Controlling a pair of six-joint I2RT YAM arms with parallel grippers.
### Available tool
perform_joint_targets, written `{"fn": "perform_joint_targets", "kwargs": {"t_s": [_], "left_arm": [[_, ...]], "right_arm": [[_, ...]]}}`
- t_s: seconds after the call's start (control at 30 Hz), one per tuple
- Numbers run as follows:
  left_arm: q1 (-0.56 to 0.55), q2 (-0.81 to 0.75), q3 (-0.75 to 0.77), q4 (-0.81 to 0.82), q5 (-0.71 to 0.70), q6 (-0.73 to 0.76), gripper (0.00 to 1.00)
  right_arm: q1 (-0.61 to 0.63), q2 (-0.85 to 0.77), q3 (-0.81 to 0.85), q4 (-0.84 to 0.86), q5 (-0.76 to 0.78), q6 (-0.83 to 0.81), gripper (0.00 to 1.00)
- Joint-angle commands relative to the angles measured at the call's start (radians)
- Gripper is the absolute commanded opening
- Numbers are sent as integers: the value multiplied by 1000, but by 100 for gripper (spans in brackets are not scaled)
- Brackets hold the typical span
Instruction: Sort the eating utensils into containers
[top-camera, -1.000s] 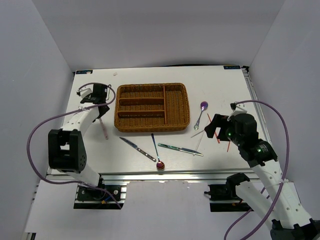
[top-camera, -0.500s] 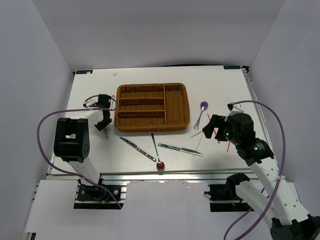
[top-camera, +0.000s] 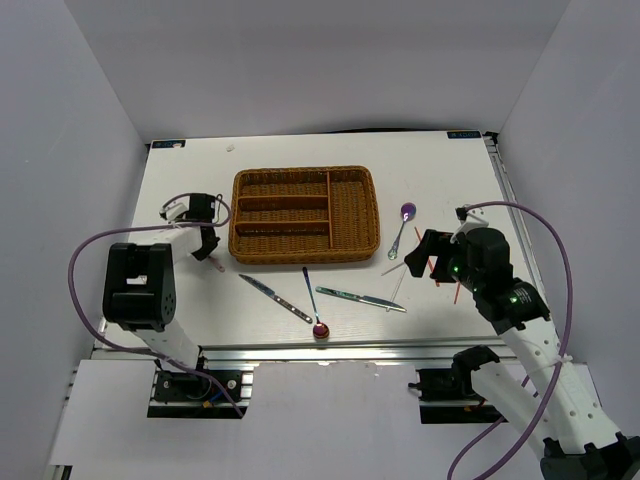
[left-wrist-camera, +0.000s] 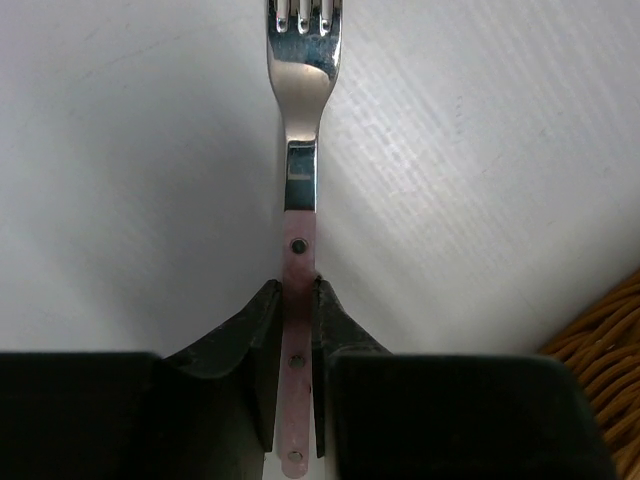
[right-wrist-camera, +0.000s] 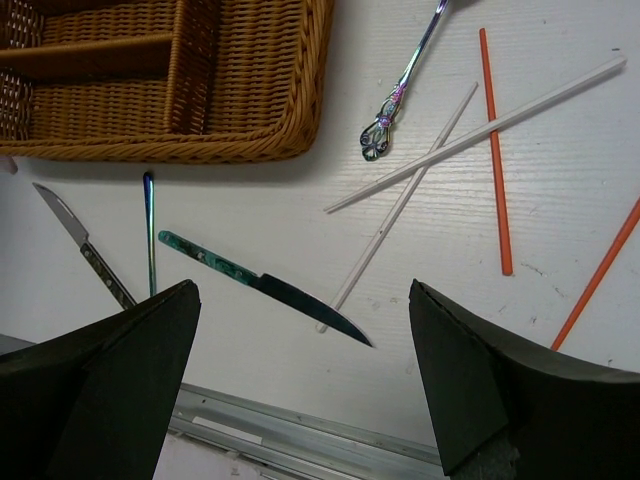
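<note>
Left gripper (left-wrist-camera: 297, 300) is clenched on the pink handle of the fork (left-wrist-camera: 300, 90), which lies flat on the table (top-camera: 450, 170) just left of the tray (top-camera: 305, 172). Right gripper (right-wrist-camera: 302, 300) hangs wide open and holds nothing, above a knife (right-wrist-camera: 260, 282) and near the white chopsticks (right-wrist-camera: 480, 132) and orange chopsticks (right-wrist-camera: 496, 160).

The pinch is thin, so the fork could pivot. I would lift straight up, keep it level, clear the tray's rim, then lay it lengthwise in a long slot.

A second ago the left gripper stood open beside the tray's left side, with the fork bare below it. It has since come down and closed. The right gripper has hardly shifted.
</note>
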Motion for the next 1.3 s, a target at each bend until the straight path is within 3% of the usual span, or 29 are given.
{"fn": "perform_joint_targets", "kwargs": {"t_s": [0.0,0.2,0.33,0.47,0.57,0.7,0.8,1.03,1.27], "left_arm": [[10,-100,-33,-81,11,-14,0],[2,-343,-8,-114,-20,-15,0],[-13,-487,-4,-104,34,-46,0],[-84,-582,-45,-34,106,-215,0],[-248,-623,-83,82,36,-386,0],[-487,-581,-76,118,-140,-598,0],[-570,-523,-82,156,-242,-751,0],[-630,-403,-146,276,-303,-1024,0],[-653,-275,-175,343,-279,-1077,1]], "right_arm": [[-3,-12,11,23,-37,5,89],[-3,-4,14,22,-31,3,89],[-4,-7,9,22,-38,8,89],[-3,-10,9,25,-26,12,89],[-4,-4,20,26,-19,12,89],[-3,-1,44,14,33,5,89],[-4,-7,60,5,55,1,89],[-4,2,93,-3,44,-9,89],[-4,-1,78,3,38,-23,89]]}}
